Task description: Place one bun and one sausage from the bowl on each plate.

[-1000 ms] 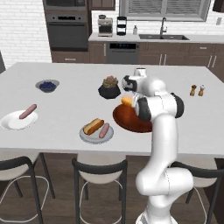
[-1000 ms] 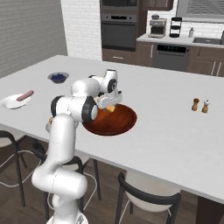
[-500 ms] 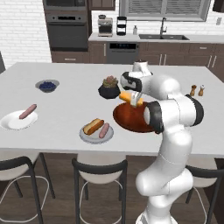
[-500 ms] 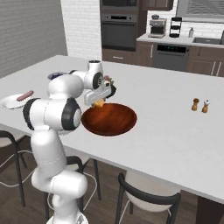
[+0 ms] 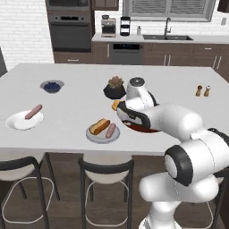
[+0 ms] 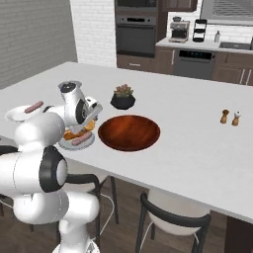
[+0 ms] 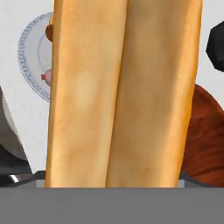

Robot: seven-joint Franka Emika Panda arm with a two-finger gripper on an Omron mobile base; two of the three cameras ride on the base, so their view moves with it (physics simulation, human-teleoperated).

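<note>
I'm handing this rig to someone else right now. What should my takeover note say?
Gripper: shut on a bun, carried above the counter between the brown bowl and the grey plate.
Grey plate: already holds a bun and a sausage; done.
White plate: holds a sausage only, at the counter's left.
Bowl: looks empty in the right base view.
Left: carry the held bun to the white plate and release it.

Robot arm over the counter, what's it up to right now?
The gripper is carrying a bun, clear of the brown bowl, which looks emptied. The grey plate already has a bun and a sausage. The white plate has just a sausage, so this bun probably belongs there.
</note>
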